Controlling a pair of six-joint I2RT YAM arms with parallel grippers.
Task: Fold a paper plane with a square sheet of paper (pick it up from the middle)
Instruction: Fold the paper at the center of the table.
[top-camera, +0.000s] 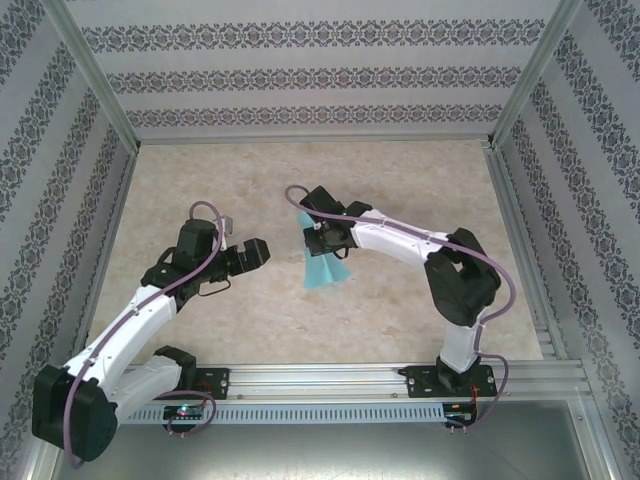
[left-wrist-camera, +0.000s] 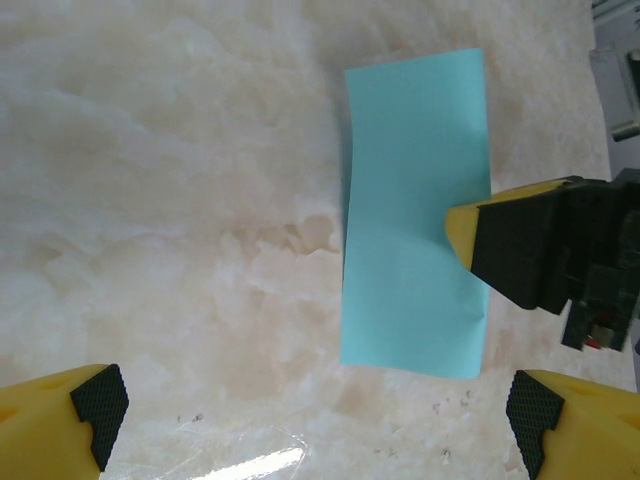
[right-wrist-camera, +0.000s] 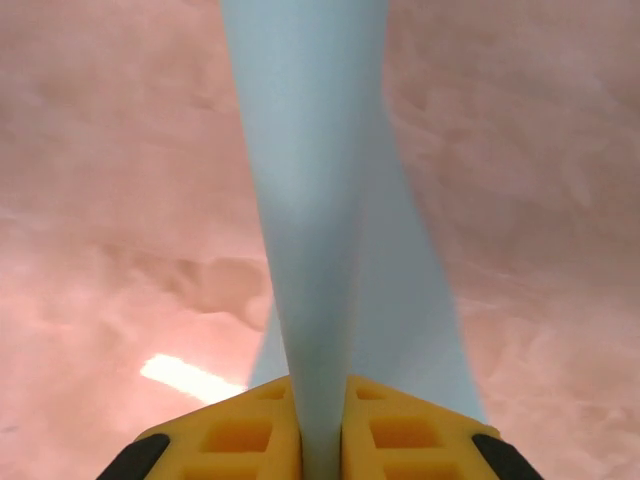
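The step in hand is judged to be the pick-up from the middle. The sheet of paper (right-wrist-camera: 310, 200) is pinched between the fingers of the right gripper (right-wrist-camera: 320, 440), which are nearly closed on it with a small gap between them. In the right wrist view the two halves are seen running away from the fingers as a narrow doubled strip that spreads slightly toward the table (top-camera: 400, 180).

From above, the sheet is seen flaring out like a fan just below the right gripper's tips, near the middle of the table. Whether its far edge touches the surface cannot be told.

The left gripper (top-camera: 262, 250) is held with its fingers wide apart and nothing between them. It is just beside the sheet, on its left, and is pointed toward it. In the left wrist view the sheet is seen as a tall cyan rectangle, with one right finger (left-wrist-camera: 520, 250) on its edge.

The next move is judged to call for the doubled halves to be kept aligned and the centre crease to be pressed flat, probably with help from the free gripper.
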